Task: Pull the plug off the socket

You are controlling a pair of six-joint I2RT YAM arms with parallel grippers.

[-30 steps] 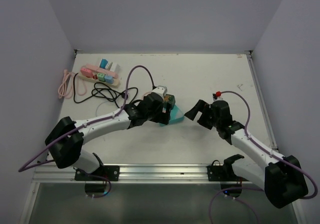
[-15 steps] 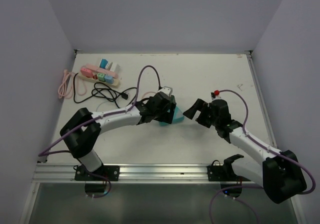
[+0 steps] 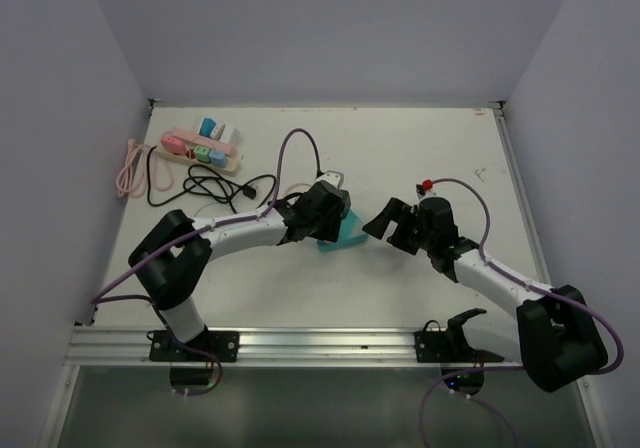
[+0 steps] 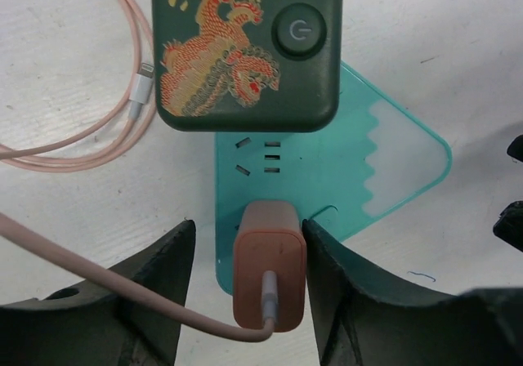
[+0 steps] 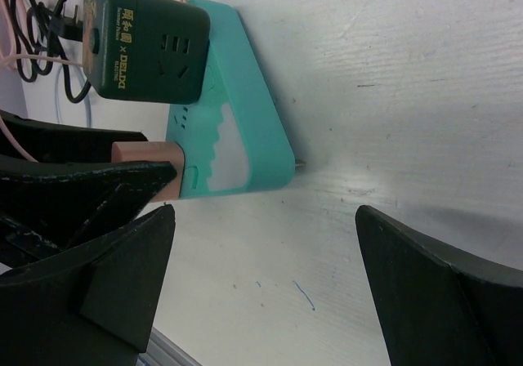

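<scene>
A salmon-pink plug (image 4: 270, 264) with a pink cord sits in the near edge of the flat teal socket (image 4: 343, 170). A dark green cube adapter (image 4: 245, 47) is also mounted on the socket. My left gripper (image 4: 248, 227) straddles the plug. One finger (image 4: 327, 276) touches the plug's side, while the other finger (image 4: 155, 268) still stands a small gap away. In the top view the left gripper (image 3: 325, 211) covers most of the socket (image 3: 350, 236). My right gripper (image 3: 385, 223) hangs wide open just right of the socket (image 5: 245, 96), holding nothing.
A pink power strip (image 3: 200, 148) with several plugs lies at the back left. Beside it are a black cable tangle (image 3: 205, 183) and a coiled pink cable (image 3: 130, 168). A loose pink cable end (image 4: 140, 88) lies left of the socket.
My left arm has reached further right over the socket and its jaws have narrowed around the plug. The right gripper has edged left toward the socket, staying open.
</scene>
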